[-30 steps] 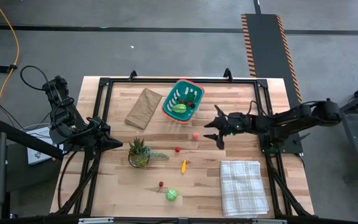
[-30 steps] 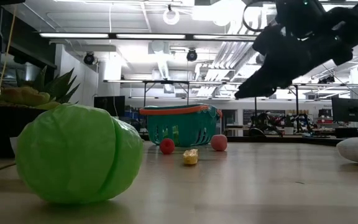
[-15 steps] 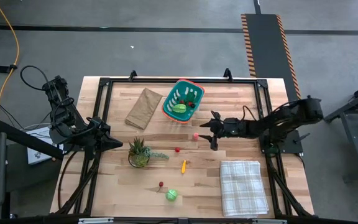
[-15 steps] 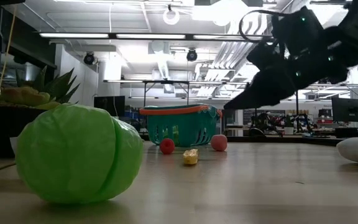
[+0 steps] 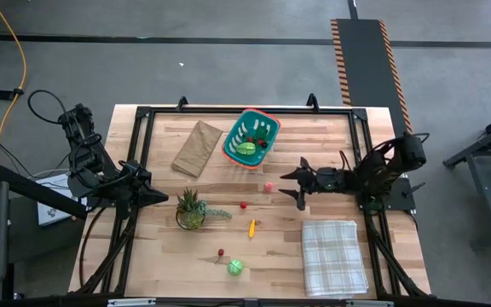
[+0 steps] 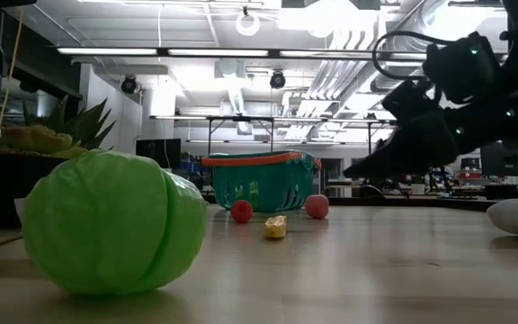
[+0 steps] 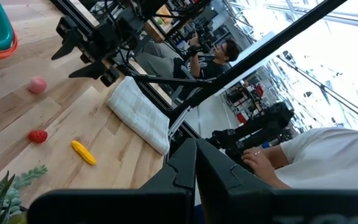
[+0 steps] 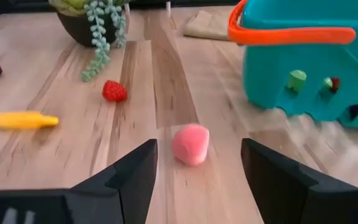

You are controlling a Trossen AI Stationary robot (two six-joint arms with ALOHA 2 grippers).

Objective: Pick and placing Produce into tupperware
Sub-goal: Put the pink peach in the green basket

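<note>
Right pincer (image 5: 296,184) released, empty, above counter (image 5: 331,145); pink peach (image 8: 190,144) just ahead between fingertips' line, untouched, near teal basket (image 8: 303,68).

Loose produce on table: five pieces (image 5: 268,186) (image 5: 244,205) (image 5: 251,227) (image 5: 221,252) (image 5: 235,268). Basket (image 5: 267,119): one. Checked cloth (image 5: 334,254): one. Paper bag (image 5: 196,147): one. Potted plant (image 5: 191,208): one.

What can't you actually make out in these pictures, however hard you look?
- What is in the basket: in the high view the pieces are too small to name; in the low view its wall hides them.
- The small dark red piece near the green ball: too small to identify in the high view.
- The potted plant: cut off by the low view's edge.
</note>
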